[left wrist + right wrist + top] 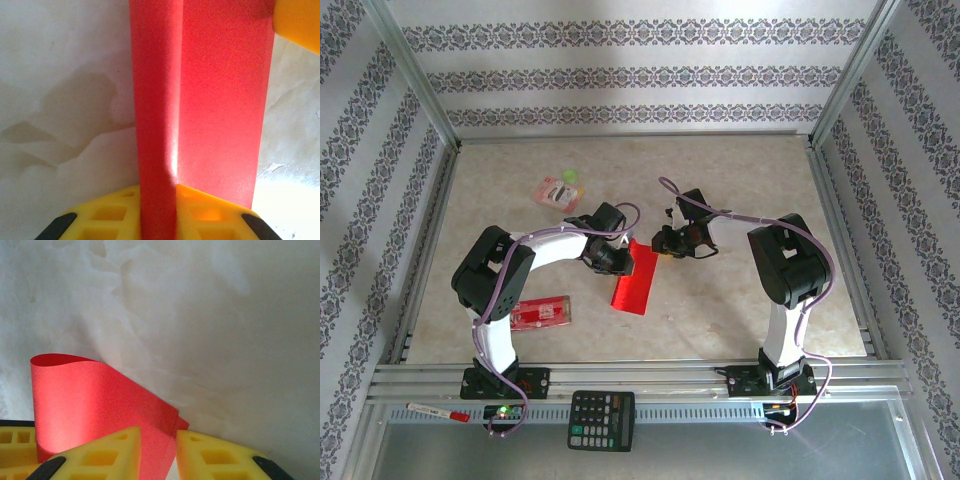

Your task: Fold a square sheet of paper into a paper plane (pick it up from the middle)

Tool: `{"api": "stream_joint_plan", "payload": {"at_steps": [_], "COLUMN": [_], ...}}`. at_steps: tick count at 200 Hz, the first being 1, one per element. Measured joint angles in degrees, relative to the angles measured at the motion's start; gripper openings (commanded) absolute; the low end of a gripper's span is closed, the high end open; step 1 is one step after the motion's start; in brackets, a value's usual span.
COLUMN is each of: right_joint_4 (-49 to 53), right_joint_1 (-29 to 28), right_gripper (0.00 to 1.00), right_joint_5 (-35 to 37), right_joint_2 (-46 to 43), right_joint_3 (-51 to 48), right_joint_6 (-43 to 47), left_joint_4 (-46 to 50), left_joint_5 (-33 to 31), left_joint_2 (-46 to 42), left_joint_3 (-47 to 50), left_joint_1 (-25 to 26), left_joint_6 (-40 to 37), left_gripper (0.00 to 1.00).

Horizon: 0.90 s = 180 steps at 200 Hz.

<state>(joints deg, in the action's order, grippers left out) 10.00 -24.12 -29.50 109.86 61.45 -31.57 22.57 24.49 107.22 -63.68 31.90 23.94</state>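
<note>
The red sheet of paper (632,280) is thin and matt. Seen close, it has a fine grainy surface and a faint sheen along its crease. The left gripper (158,194) and right gripper (159,437) have fingers of matt yellow moulded plastic with black inserts at the outer corners. The table (750,180) has a smooth, marble-patterned beige top with a soft gloss. The frame rail (640,375) is brushed silvery metal. The calculator (601,420) is black plastic.

High rear overview; both wrist views close on one paper (220,100)
</note>
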Motion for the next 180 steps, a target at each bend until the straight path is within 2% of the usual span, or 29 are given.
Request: {"api": "stream_joint_plan", "payload": {"at_steps": [81,180], "right_joint_4": [2.0,2.7], "right_joint_1": [0.3,0.3], "right_gripper": [0.26,0.26], "right_joint_5": [-0.8,-1.2], "right_joint_2": [0.9,1.6], "right_joint_3": [1.6,2.6], "right_joint_6": [0.0,0.0], "left_joint_4": [0.2,1.1], "left_joint_5": [-0.4,-0.5], "left_joint_2": [0.0,0.5], "left_joint_3": [0.0,-0.8], "left_joint_1": [0.0,0.0], "left_joint_6": [0.0,-2.0], "left_gripper": [0.17,0.19]}}
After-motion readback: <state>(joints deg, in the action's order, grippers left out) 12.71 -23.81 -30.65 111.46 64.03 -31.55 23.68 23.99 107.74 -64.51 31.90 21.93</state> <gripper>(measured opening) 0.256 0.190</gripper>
